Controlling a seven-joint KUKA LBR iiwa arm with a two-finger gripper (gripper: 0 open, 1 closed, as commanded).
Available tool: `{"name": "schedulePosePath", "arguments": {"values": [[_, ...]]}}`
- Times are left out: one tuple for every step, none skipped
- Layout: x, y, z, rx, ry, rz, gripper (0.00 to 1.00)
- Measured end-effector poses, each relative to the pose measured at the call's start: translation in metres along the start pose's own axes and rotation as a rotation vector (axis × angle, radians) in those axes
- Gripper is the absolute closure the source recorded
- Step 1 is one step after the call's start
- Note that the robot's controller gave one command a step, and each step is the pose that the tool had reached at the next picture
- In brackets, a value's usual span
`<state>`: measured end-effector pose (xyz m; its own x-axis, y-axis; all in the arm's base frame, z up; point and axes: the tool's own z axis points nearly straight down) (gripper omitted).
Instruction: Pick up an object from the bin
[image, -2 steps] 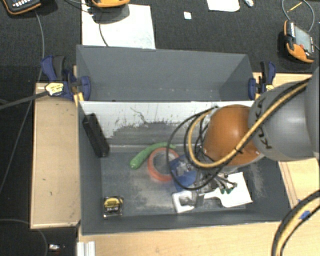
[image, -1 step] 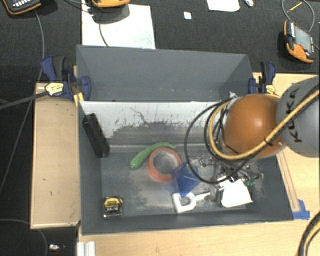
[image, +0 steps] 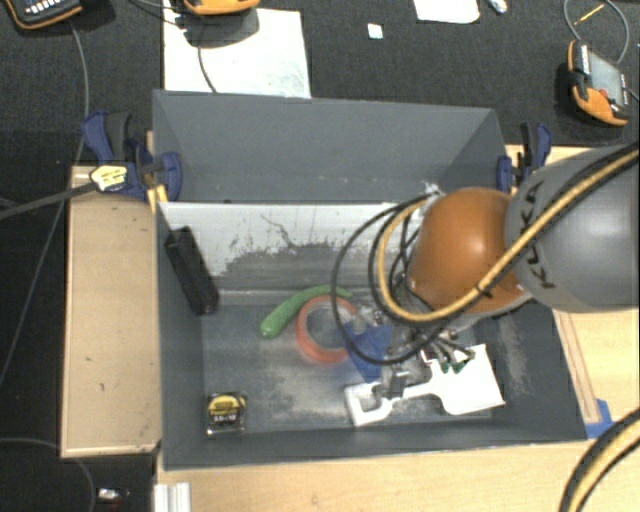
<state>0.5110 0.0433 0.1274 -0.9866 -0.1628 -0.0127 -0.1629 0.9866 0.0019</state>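
Grey metal forms the bin (image: 180, 400), which the camera view looks down into. Take the orange ring (image: 318, 345), a tape-like roll lying flat near the middle of the floor, as the landmark. A green curved piece (image: 290, 312) rests against the ring's far-left edge. A blue thing (image: 368, 345) touches its right side and is partly hidden under the arm (image: 590, 240).

Well to the ring's left, a black bar (image: 190, 270) lies along the bin's wall. A small yellow tape measure (image: 225, 410) sits alone to the ring's near left, well apart from it.

To the ring's near right, a flat white piece (image: 470, 392) lies on the floor. The gripper (image: 395, 380) hangs low over its left end, below the orange wrist cover (image: 460, 250). That placement suggests the white piece is the thing to be picked, since a top-down approach suits something lying flat. I cannot tell whether the gripper is released or clenched, or whether it has any hold on the piece. A flat piece offers little edge to catch, so a slip seems the main risk.
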Motion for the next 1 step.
{"name": "schedulePosePath", "arguments": {"values": [[-0.0199,-0.0099,0.0424,0.003,-0.001,-0.052,0.0]]}}
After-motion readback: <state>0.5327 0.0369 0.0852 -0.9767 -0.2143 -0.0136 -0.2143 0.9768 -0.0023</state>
